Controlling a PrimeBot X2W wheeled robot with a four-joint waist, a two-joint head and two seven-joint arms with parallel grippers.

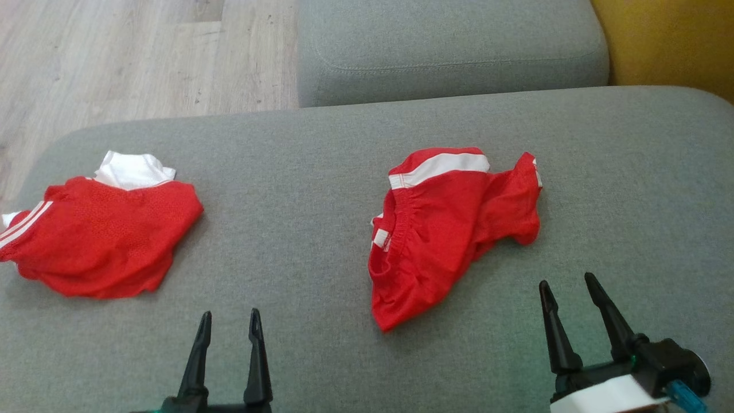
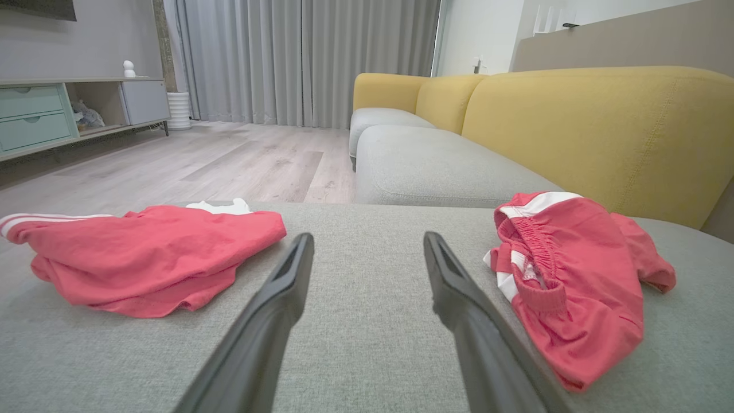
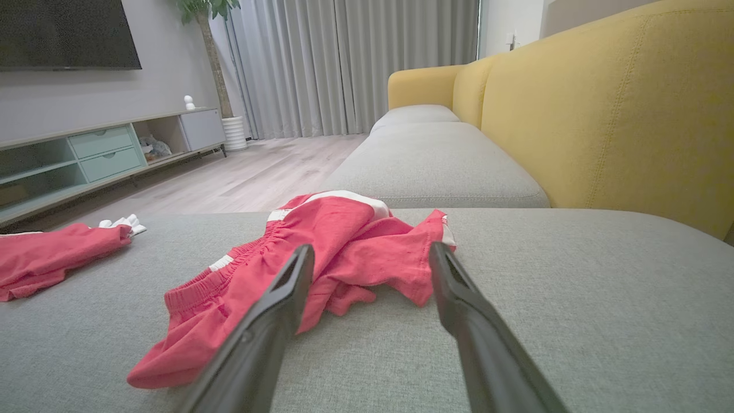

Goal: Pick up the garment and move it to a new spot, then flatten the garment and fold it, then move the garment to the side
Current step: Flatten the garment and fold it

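Two crumpled red garments lie on the grey sofa cushion. Red shorts with a white stripe and an elastic waistband sit right of centre; they also show as the shorts and the shorts. A red shirt with white trim lies at the far left, seen too as the shirt and the shirt. My left gripper stands open near the front edge, between the two garments, holding nothing. My right gripper is open and empty, just right of the shorts' lower end.
A second grey seat cushion lies beyond, with the yellow backrest at the right. Wooden floor runs left of the sofa. A low cabinet and curtains stand across the room.
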